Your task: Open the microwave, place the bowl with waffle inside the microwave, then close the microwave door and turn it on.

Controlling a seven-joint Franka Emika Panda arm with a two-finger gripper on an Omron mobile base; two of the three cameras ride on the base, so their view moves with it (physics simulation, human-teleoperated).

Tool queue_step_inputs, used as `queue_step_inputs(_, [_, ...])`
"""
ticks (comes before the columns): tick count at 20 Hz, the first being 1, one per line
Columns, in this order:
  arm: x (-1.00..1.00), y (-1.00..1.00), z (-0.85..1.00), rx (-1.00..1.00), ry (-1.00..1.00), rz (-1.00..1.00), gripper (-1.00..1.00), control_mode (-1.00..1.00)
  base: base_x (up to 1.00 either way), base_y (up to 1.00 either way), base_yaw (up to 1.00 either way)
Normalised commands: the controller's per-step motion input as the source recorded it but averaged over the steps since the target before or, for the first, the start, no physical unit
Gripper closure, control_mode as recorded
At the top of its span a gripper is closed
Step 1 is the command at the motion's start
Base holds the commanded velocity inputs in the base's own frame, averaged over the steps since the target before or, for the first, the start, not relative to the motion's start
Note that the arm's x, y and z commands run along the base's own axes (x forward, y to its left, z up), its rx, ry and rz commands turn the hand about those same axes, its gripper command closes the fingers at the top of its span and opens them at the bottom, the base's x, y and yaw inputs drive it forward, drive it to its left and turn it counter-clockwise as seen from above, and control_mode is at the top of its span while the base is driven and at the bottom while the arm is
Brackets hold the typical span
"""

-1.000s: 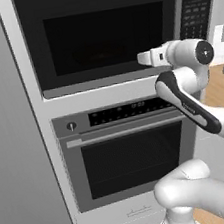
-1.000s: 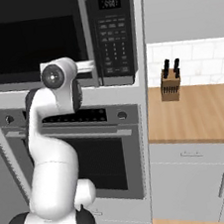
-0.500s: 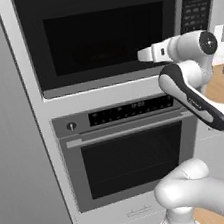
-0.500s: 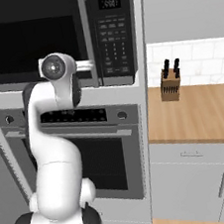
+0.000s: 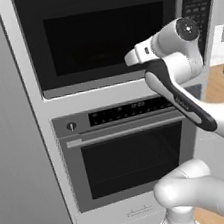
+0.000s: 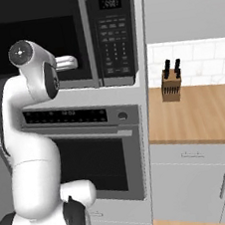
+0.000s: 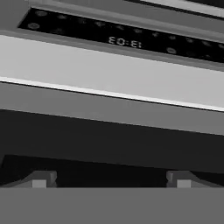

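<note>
I have the arm raised in front of the tall appliance column, with its hand reaching level toward the lower edge of the microwave (image 5: 108, 33). The microwave sits at the top of the column, and the microwave door (image 5: 104, 37) lies flat and shut against it, with its vertical silver handle (image 6: 88, 37) along the right edge, just beside the keypad strip (image 6: 115, 39). In the hand view I see the claw (image 7: 110, 179) with its two dark fingertips (image 7: 40, 180) standing wide apart and nothing between them. Ahead of them is the dark lower face of the microwave, then the pale grey band of the column, and beyond that the control strip of the grey oven (image 5: 132, 151), its display reading upside down in this rolled view. The oven sits directly under the microwave, its horizontal bar handle (image 5: 124, 131) running across the top of its door. To the right of the column, in the right base view, a wooden bench (image 6: 200, 115) runs along a white tiled wall, and a knife block (image 6: 171, 85) stands at the bench's back edge, near its left corner by the column.
</note>
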Motion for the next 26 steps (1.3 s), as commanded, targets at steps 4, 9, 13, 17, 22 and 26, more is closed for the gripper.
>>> queue_step_inputs(4, [-0.83, -0.52, 0.00, 0.00, 0.03, -0.18, -1.00, -1.00, 0.00, 0.00, 0.00])
queue_step_inputs(9, [-0.93, -0.92, 0.19, 0.14, 0.00, -0.22, -1.00, -1.00, 0.00, 0.00, 0.00])
queue_step_inputs(13, [-0.92, -1.00, 0.03, 0.24, 0.00, -0.19, -1.00, -1.00, 0.00, 0.00, 0.00])
queue_step_inputs(17, [-0.71, -0.78, 0.00, 0.31, -0.06, -0.14, -1.00, -1.00, 0.00, 0.00, 0.00])
queue_step_inputs(22, [-0.27, -0.34, 0.00, 0.30, -0.09, -0.08, -1.00, -1.00, 0.00, 0.00, 0.00])
queue_step_inputs(26, [0.16, 0.00, 0.00, 0.28, -0.18, -0.10, -1.00, -1.00, 0.00, 0.00, 0.00])
